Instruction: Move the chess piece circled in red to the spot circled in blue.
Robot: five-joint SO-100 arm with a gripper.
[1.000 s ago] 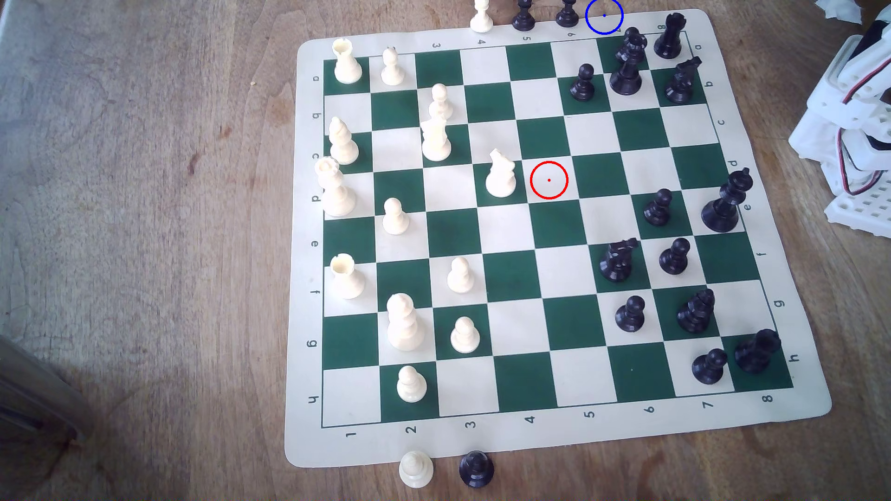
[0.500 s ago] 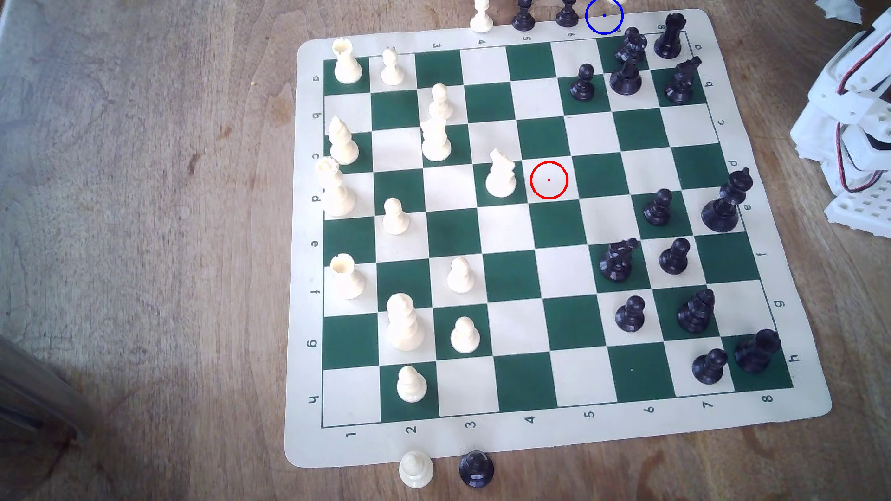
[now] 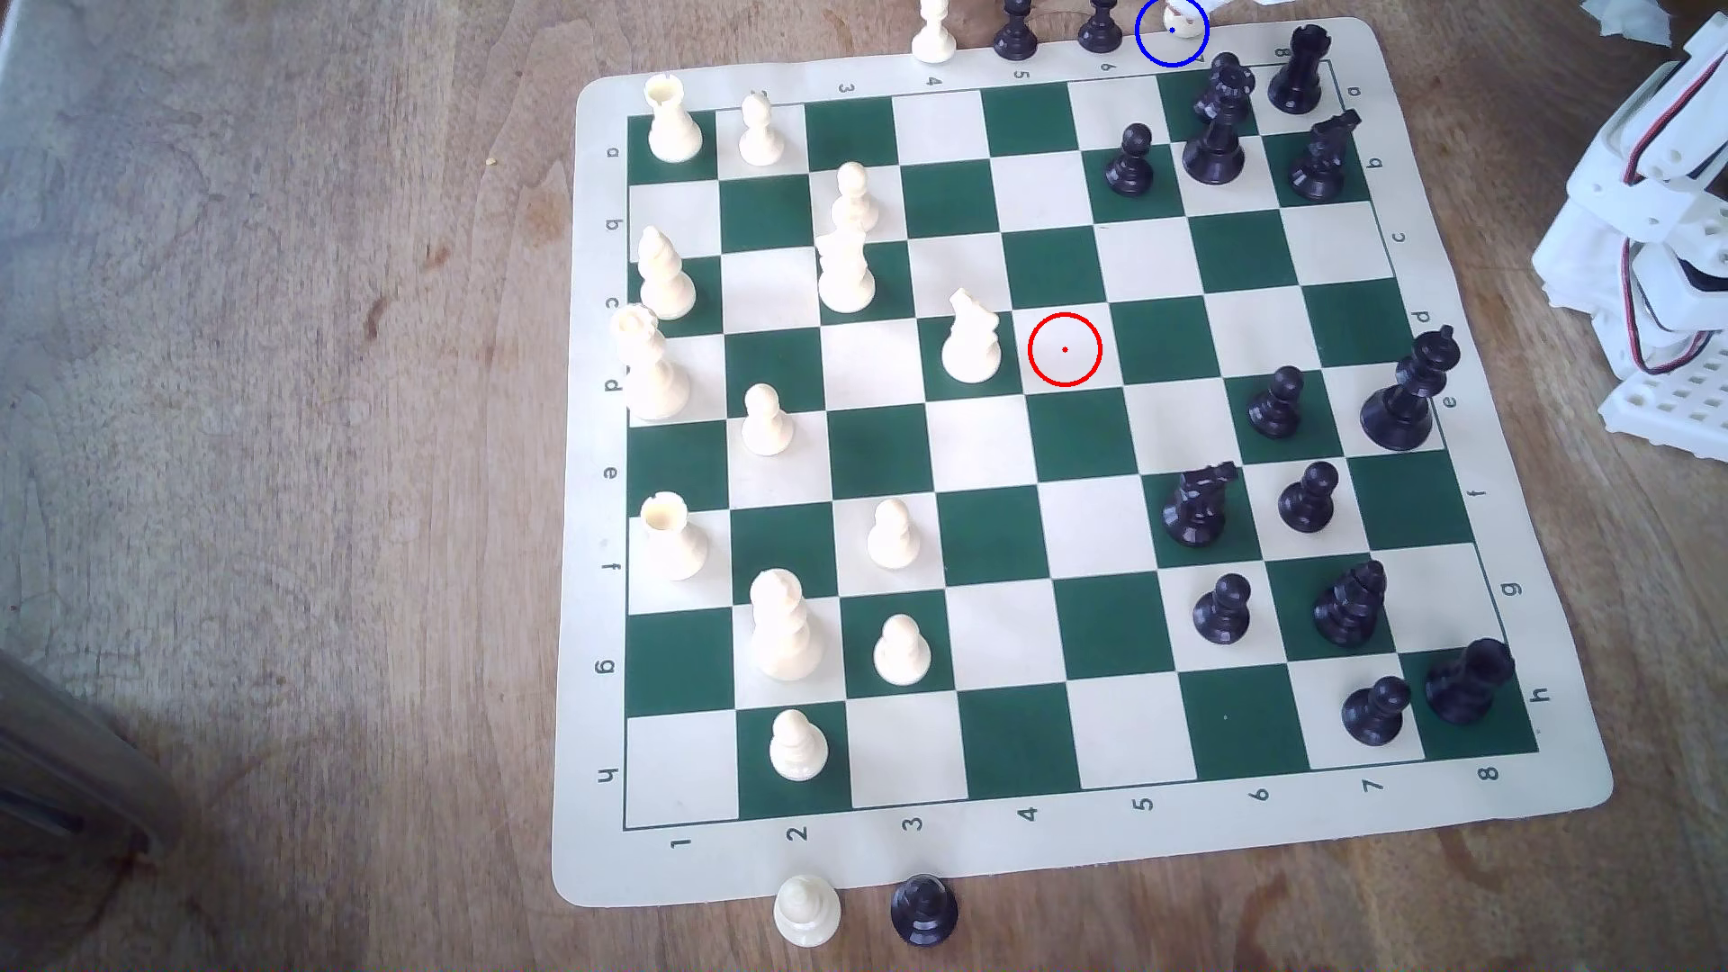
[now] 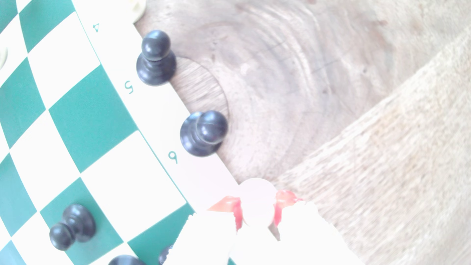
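The cream-white pawn (image 4: 257,196) sits between the two red-tipped fingers (image 4: 233,207) of my gripper (image 4: 257,206), which is shut on it. It hangs just off the mat's border, over the wood beside the "6" label. In the exterior view the pawn (image 3: 1185,21) shows inside the blue ring (image 3: 1172,31) at the top edge, past the board's far side. Whether it touches the wood I cannot tell. The red ring (image 3: 1064,349) outlines a bare white square beside a cream knight (image 3: 971,338).
Two black pawns (image 3: 1015,30) (image 3: 1100,28) and a cream piece (image 3: 933,33) stand in a row off the mat beside the blue ring. Black pieces (image 3: 1216,121) crowd the nearby board corner. The arm's white base (image 3: 1646,234) is at the exterior view's right.
The blue ring held only bare wood in the earlier frames; now the cream pawn has come into it from the top edge. The pieces on the board have not moved.
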